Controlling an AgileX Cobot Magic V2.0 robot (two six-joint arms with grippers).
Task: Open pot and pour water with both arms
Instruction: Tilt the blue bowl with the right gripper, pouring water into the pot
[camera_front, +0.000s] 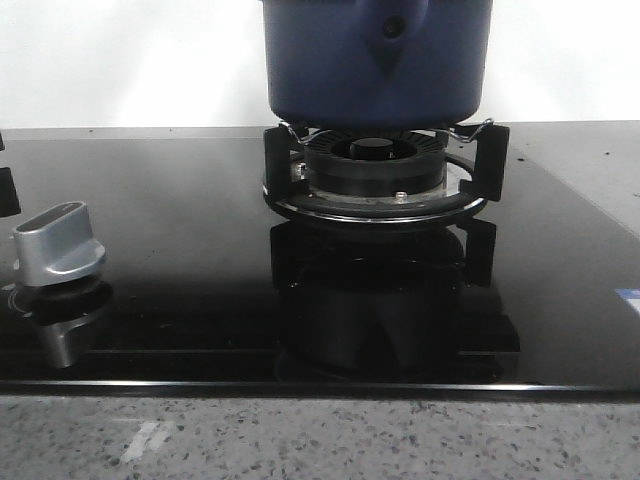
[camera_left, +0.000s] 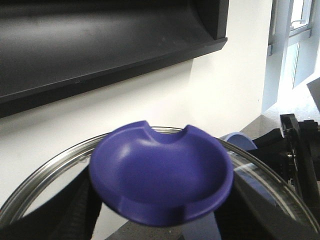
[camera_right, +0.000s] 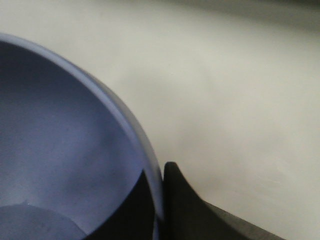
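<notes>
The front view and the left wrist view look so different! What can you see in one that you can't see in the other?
Only the front view shows the black burner on the glossy cooktop, the silver knob, and the pot resting on the burner's supports.

Only the left wrist view shows the glass lid with its blue knob, with black gripper parts beside the knob, and the dark hood.

Both show the white wall.

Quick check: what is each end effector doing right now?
Left: shut on the glass lid's blue dished knob.
Right: shut on the dark-blue matte round pot's rim.
</notes>
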